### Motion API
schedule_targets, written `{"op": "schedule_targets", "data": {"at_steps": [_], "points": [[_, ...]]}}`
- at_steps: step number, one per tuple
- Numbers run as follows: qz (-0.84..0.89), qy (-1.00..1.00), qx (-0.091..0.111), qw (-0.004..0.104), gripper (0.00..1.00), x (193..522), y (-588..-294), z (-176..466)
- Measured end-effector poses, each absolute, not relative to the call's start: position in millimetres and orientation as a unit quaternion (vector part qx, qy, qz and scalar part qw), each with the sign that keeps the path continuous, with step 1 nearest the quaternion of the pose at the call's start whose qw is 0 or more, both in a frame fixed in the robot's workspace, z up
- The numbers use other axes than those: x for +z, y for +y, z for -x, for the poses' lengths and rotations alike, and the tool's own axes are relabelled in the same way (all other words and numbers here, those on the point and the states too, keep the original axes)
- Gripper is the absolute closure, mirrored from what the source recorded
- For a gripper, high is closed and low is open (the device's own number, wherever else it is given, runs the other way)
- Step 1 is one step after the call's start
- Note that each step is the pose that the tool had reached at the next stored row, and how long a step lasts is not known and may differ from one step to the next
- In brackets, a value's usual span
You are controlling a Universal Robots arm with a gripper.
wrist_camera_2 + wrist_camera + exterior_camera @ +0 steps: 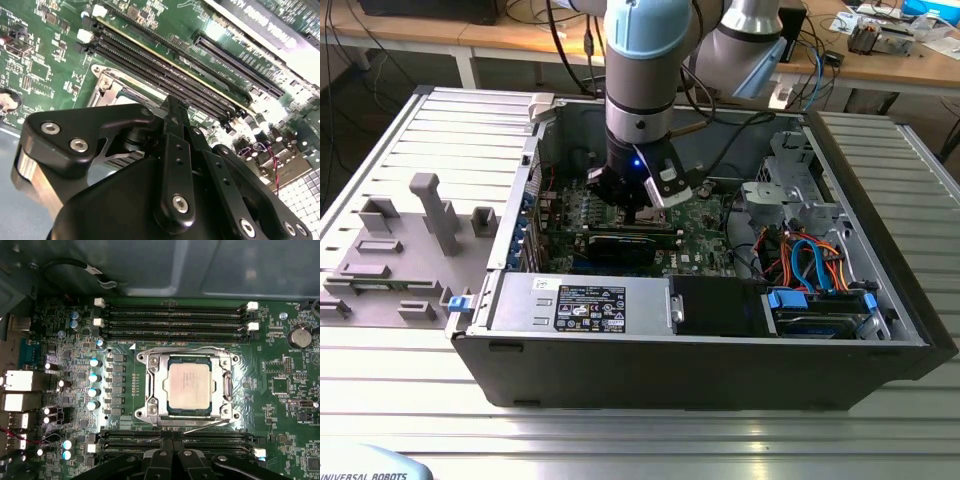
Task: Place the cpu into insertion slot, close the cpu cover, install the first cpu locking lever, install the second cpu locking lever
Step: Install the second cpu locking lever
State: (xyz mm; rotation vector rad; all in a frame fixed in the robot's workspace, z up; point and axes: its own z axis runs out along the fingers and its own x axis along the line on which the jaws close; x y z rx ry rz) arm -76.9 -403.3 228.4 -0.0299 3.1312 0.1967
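Hovering vertical over mobo (705,235): end effector (645,205)

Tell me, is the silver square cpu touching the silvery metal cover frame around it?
Touching: in the first wrist view the cpu sits inside the cover frame, whose window edges lie on it.

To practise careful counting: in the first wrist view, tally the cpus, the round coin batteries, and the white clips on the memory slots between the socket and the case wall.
cpu: 1
coin battery: 1
white clips: 4
Total: 6
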Motion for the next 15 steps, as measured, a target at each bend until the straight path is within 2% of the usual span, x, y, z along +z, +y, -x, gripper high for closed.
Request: {"op": "schedule_targets", "data": {"at_steps": [15], "points": [[0.009,0.994,0.112,0.002,0.89,217.1,-421.2,89.4]]}}
